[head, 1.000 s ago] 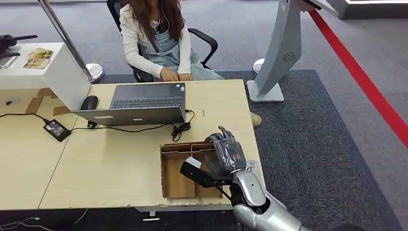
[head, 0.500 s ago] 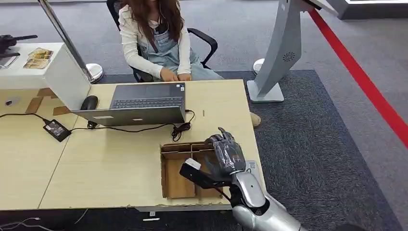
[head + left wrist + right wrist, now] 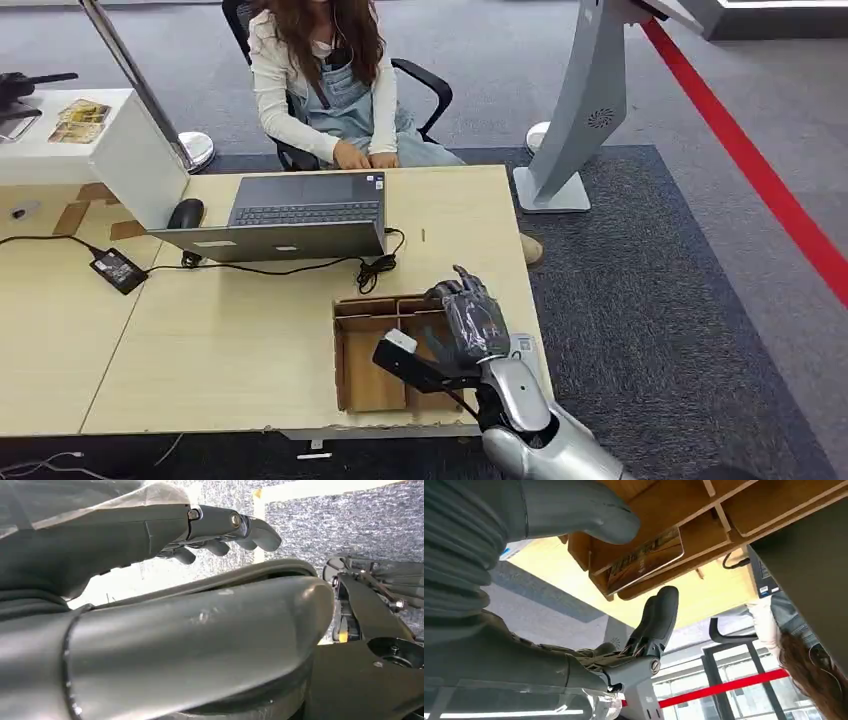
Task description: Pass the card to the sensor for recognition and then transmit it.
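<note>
cardboard makes up the little tray (image 3: pixel 372 375) with slots that sits near the front edge of the worktop (image 3: pixel 230 340). the card (image 3: pixel 644 560) stands on its edge in one slot of that tray, leaning a bit, with its picture side showing in the right wrist view. the right hand (image 3: pixel 468 325) hangs just over the tray, its fingers (image 3: pixel 659 612) on one side of the card and its thumb (image 3: pixel 589 512) on the other. the hand is open and holds nothing; there is a gap between the fingers and the card.

what could go wrong: the slot is thin and the card leans, so if the fingers close a bit off, they may push the card flat or bump the slot wall and miss it. the tray looks light, so a hard push could slide it or tip it off the worktop edge. a weak pinch could let the card slip on the way up.

the left hand (image 3: pixel 200 525) hangs by the robot's side with its fingers loose and apart, holding nothing.
</note>
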You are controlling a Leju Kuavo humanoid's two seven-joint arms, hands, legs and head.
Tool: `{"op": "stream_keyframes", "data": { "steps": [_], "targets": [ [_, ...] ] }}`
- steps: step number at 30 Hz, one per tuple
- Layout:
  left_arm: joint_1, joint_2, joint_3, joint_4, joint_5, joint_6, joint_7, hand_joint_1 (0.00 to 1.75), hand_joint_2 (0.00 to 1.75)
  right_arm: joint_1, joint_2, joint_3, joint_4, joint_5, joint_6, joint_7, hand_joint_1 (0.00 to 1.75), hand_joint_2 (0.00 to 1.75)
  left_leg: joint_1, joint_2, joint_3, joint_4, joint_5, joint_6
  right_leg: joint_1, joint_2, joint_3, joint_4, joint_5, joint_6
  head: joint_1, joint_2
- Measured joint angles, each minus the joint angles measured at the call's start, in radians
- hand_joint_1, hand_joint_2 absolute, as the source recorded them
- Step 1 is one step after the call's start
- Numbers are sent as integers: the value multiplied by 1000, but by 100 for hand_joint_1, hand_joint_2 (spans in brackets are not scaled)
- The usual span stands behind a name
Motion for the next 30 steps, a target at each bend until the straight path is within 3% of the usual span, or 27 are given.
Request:
{"op": "stream_keyframes", "data": {
  "steps": [30],
  "targets": [
    [0,0,-3,0,-6,6,-9,0,0,0,13,0,22,-4,-18,-13,77,175,0,0,0,0,0,0,0,0,0,0,0,0,0,0]
  ]
}}
